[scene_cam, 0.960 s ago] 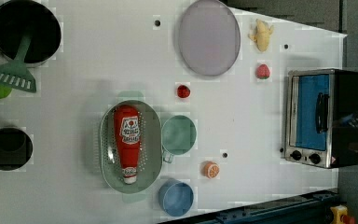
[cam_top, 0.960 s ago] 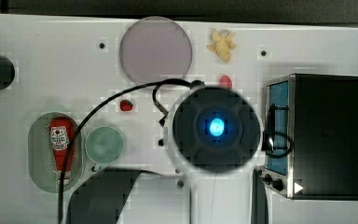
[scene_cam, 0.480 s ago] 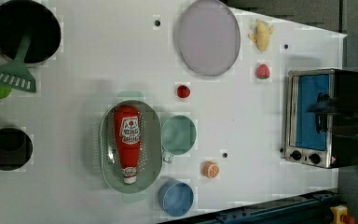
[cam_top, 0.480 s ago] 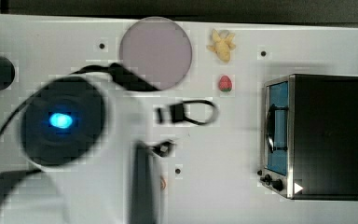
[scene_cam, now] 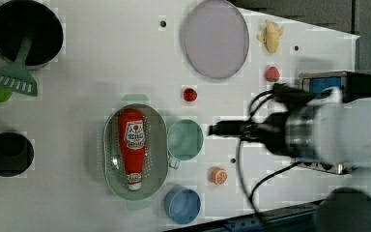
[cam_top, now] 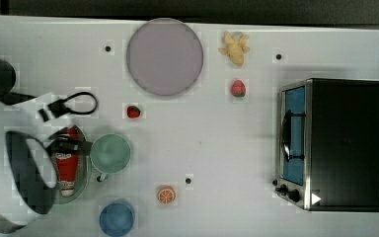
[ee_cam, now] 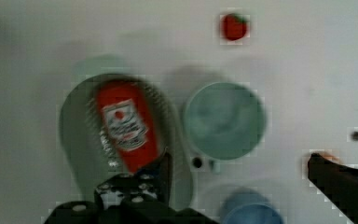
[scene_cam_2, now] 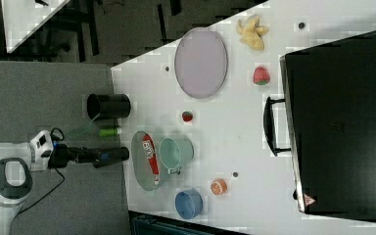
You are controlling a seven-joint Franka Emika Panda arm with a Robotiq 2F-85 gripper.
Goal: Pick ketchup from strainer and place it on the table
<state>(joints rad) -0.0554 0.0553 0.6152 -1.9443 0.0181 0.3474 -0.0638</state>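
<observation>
Barely begun: the ketchup lies in the strainer.
The gripper hangs above, fingers spread wide, empty; lifting and placing on the table remain.

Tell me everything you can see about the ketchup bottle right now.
The ketchup is a small red squeeze bottle, plastic by the look of it, with a white label and a white cap. It lies flat on its side along the length of the pale green strainer, resting on its perforated floor. Nothing grips it. The green cup stands beside the strainer.
</observation>
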